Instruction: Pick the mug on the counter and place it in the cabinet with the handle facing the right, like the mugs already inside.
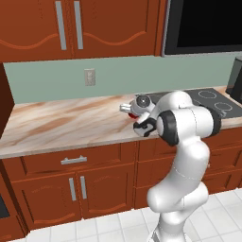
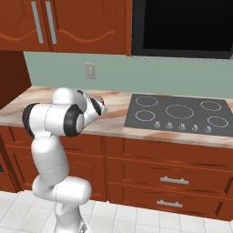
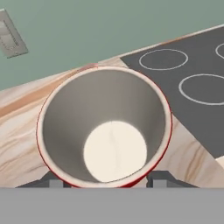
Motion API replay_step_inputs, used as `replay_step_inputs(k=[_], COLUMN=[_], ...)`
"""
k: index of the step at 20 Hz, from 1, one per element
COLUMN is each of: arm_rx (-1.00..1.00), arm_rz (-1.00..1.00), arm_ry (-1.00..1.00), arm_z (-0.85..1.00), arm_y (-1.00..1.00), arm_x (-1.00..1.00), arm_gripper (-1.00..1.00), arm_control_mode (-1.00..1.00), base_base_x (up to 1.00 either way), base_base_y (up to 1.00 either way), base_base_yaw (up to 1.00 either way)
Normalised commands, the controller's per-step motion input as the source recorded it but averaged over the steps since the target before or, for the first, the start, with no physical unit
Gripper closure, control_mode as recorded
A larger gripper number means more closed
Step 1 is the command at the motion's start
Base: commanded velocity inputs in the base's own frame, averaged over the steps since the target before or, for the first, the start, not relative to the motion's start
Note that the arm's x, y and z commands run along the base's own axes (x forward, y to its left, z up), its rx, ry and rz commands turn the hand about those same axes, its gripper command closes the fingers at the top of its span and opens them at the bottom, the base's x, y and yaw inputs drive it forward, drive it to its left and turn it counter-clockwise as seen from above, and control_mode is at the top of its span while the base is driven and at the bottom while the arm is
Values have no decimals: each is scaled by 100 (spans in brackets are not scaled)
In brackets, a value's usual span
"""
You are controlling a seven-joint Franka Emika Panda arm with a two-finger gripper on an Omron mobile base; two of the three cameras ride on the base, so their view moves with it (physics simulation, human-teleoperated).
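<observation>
The red mug (image 3: 104, 131) looms close in the hand view, its pale inside facing the camera and its handle hidden. My gripper (image 3: 107, 180) is shut on the mug, one fingertip (image 3: 54, 181) at each side of its wall below the rim. The mug's axis lines up with the hand, which is tilted against the wall and counter (image 3: 17, 144). In the left base view the gripper (image 1: 133, 112) hovers low over the marbled counter (image 1: 61, 123) with a bit of red mug (image 1: 134, 117) under it. The cabinet with the shelf is out of view.
A black cooktop (image 2: 179, 113) lies in the counter just right of the hand. Wavy-panelled upper cabinets (image 1: 71, 28) hang above, and a dark microwave (image 2: 182, 25) above the cooktop. A wall outlet (image 1: 90, 77) is on the green backsplash. A dark wooden panel (image 1: 4, 101) stands at the far left.
</observation>
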Motion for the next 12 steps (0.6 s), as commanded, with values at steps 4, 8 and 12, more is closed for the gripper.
replay_step_inputs(k=[4, 8, 12], arm_rx=[0, 0, 2], arm_rz=[1, 3, 2], arm_ry=[-9, -5, 0], arm_z=[41, 29, 19], arm_y=[2, 2, 1], arm_x=[-26, -19, -18], arm_gripper=[100, 100, 100], arm_control_mode=[-100, -100, -100], base_base_x=[0, 0, 0], base_base_y=[0, 0, 0], base_base_yaw=[0, 0, 0])
